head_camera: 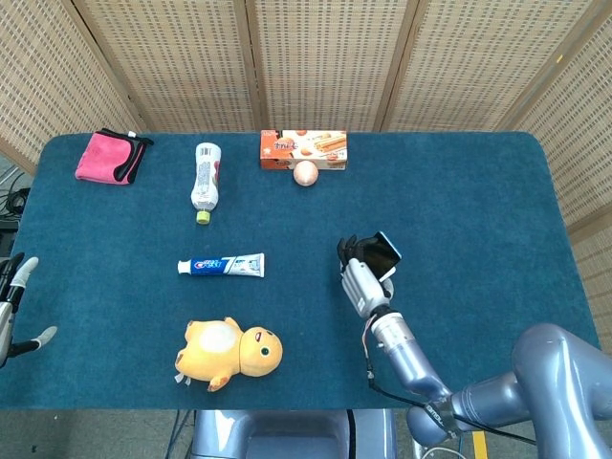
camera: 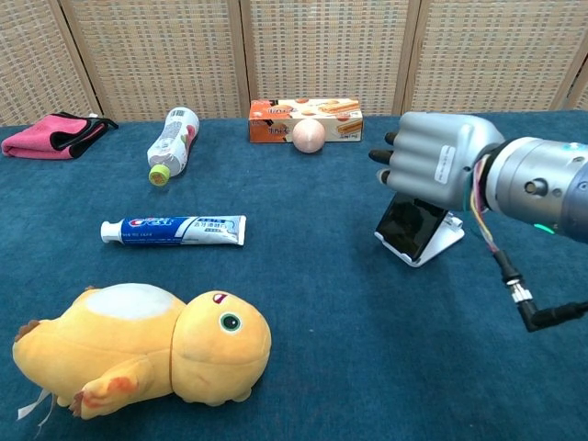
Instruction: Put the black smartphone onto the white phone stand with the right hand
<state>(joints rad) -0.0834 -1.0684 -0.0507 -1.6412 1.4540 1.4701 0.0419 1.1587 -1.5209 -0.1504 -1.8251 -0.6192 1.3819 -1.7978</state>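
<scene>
The black smartphone (camera: pixel 412 225) leans screen-out on the white phone stand (camera: pixel 444 241) at the right of the blue table; in the head view the smartphone (head_camera: pixel 383 253) shows near the table's middle right. My right hand (camera: pixel 432 162) hovers just in front of the phone's upper part with its fingers apart and nothing in them, clear of the phone. The right hand (head_camera: pixel 357 275) sits just left of the phone in the head view. My left hand (head_camera: pixel 13 308) hangs off the table's left edge, fingers spread and holding nothing.
A toothpaste tube (camera: pixel 175 229) and a yellow plush duck (camera: pixel 138 351) lie to the left. At the back are a pink cloth (camera: pixel 50 133), a lying bottle (camera: pixel 172 134), a snack box (camera: pixel 305 118) and a small peach ball (camera: pixel 309 136).
</scene>
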